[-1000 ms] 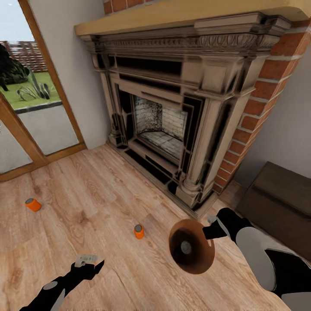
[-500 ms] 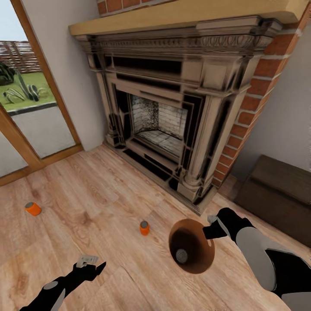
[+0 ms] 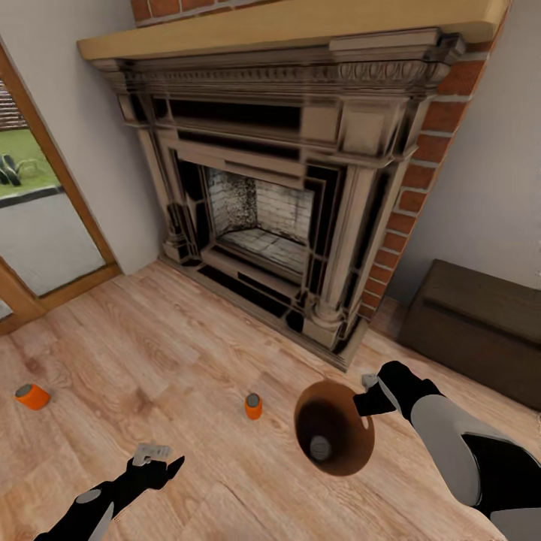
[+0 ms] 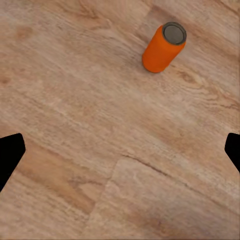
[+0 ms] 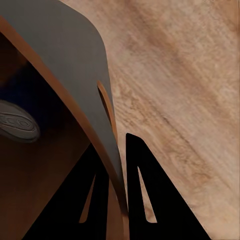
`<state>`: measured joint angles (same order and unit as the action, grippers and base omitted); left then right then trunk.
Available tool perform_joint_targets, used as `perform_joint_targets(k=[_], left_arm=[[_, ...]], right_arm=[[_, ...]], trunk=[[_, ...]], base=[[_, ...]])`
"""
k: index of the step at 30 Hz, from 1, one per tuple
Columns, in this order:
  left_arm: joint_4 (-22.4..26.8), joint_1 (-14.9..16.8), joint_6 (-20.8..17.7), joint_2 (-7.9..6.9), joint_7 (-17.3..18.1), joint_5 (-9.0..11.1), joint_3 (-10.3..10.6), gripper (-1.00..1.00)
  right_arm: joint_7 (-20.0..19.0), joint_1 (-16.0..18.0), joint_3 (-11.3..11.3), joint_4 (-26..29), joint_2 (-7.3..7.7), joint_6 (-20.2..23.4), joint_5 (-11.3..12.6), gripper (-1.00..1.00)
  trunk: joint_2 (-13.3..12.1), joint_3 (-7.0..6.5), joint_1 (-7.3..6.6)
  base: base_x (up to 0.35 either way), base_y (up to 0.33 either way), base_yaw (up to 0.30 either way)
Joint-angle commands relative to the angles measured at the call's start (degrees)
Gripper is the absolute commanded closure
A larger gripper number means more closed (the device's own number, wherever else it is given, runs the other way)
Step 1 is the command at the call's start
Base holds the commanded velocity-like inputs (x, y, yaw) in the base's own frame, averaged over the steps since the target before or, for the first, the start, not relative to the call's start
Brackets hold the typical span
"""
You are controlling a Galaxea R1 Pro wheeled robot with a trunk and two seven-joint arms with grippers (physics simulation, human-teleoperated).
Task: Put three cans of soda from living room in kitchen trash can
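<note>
R end effector (image 3: 366, 396): clamped on tash can (image 3: 334, 438) rim, carrying it to the cans; one can (image 3: 320, 448) inside.
L end effector (image 3: 156, 454): released, empty, free to pick.
Upright orange can (image 3: 253, 406): floor (image 3: 188, 338), 12 o'clock of L.
Other upright orange can (image 3: 32, 396): far 9 o'clock.

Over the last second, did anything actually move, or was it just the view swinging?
Mostly the view: the fireplace, glass door and floor shifted together, so the camera turned rightward. The can inside the bucket slid a little. Unchanged: the right gripper still pinches the bucket's rim, the left gripper stays open and empty, and both orange cans remain on the floor.
</note>
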<state>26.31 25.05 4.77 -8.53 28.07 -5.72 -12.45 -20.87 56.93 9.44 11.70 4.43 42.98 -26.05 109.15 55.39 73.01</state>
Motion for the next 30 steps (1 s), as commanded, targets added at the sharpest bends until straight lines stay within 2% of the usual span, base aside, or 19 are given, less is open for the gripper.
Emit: perform_joint_targets(k=[1, 8, 16, 22, 30], left_arm=[[0.0, 0.0, 0.0, 0.02, 0.0, 0.0, 0.0, -1.00], [-0.1, 0.0, 0.0, 0.04, -0.1, 0.0, 0.0, -1.00], [-0.1, 0.0, 0.1, 0.06, -0.2, -0.1, 0.0, -1.00], [-0.1, 0.0, 0.1, 0.09, -0.4, -3.1, 0.7, -1.00], [-0.1, 0.0, 0.3, 0.09, -0.5, -3.6, 0.8, -1.00]], right_arm=[[-0.2, 0.0, 0.4, 0.0, 0.01, 0.2, 1.0, 1.00], [-0.1, 0.0, 0.3, 0.0, 0.00, 0.2, 1.0, 1.00], [-0.1, 0.0, 0.4, 0.0, -0.04, 0.2, 1.0, 1.00], [-0.1, 0.0, 0.3, 0.0, -0.02, 0.2, 1.0, 1.00], [-0.1, 0.0, 0.3, 0.0, -0.03, 0.2, 1.0, 1.00]], trunk=[[0.0, 0.00, 0.00], [0.0, 0.00, 0.00], [0.0, -0.19, 0.00], [0.0, -0.58, 0.00], [0.0, -1.18, 0.00]], base=[[0.210, 0.274, -0.248], [0.231, 0.137, -0.180], [0.038, 0.006, -0.096], [0.004, -0.201, -0.170], [0.000, -0.276, -0.161]])
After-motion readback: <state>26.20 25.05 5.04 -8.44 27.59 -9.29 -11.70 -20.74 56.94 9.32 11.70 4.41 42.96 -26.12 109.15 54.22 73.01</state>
